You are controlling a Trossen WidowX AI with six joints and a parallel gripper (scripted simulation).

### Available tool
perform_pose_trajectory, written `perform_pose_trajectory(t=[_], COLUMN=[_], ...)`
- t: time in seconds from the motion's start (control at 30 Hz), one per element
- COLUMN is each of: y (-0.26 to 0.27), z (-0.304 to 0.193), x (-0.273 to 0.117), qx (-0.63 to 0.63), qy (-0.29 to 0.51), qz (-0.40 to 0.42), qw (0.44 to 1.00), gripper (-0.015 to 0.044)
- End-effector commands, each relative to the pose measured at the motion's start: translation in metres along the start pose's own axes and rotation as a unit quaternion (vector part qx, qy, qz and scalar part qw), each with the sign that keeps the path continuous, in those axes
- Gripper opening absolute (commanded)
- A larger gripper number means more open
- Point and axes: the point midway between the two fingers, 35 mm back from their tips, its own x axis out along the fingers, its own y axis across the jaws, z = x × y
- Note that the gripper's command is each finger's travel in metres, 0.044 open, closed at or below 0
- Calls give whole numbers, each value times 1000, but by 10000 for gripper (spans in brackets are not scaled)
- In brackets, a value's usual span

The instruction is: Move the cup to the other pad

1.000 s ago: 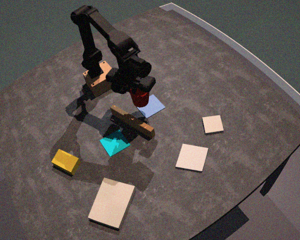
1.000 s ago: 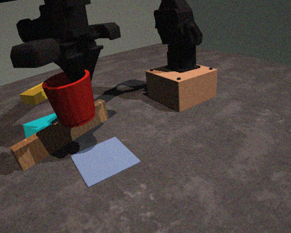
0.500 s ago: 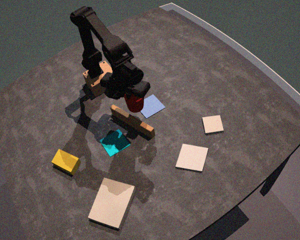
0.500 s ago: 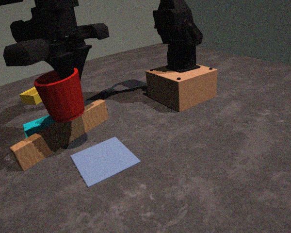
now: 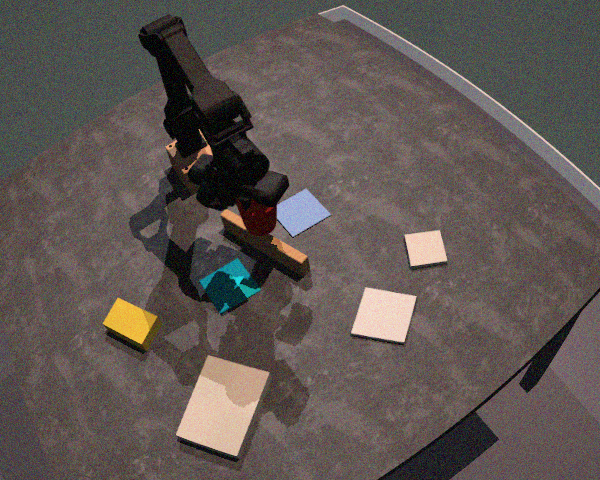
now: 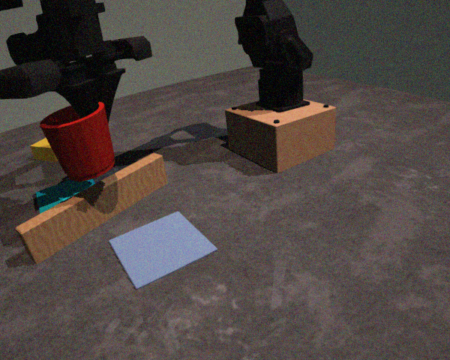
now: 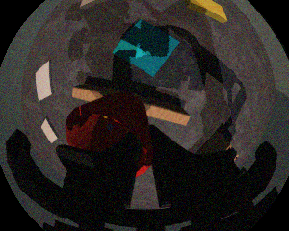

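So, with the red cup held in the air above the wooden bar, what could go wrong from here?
1. The red cup hangs low over the wooden bar, and its base might clip the bar on the way to the teal pad.
2. The cup looks tilted in the exterior view, so more lean could spill the marbles; they are not visible here.
3. The gripper pinches only the rim, so a jolt could swing or slip the cup.

No readable text

We find no lettering, labels, brands, numbers or signs on anything in the three views; every face we see is plain and unmarked.
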Motion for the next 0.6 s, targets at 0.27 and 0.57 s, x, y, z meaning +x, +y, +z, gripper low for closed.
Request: perform_pose_trajectory(t=[0.27,0.57], y=[-6,-11], z=[27,48], x=[-1,-2], qx=[-2,-2], qy=[-2,-3], qz=[-2,-2], qw=[1000,1000], gripper=[0,0])
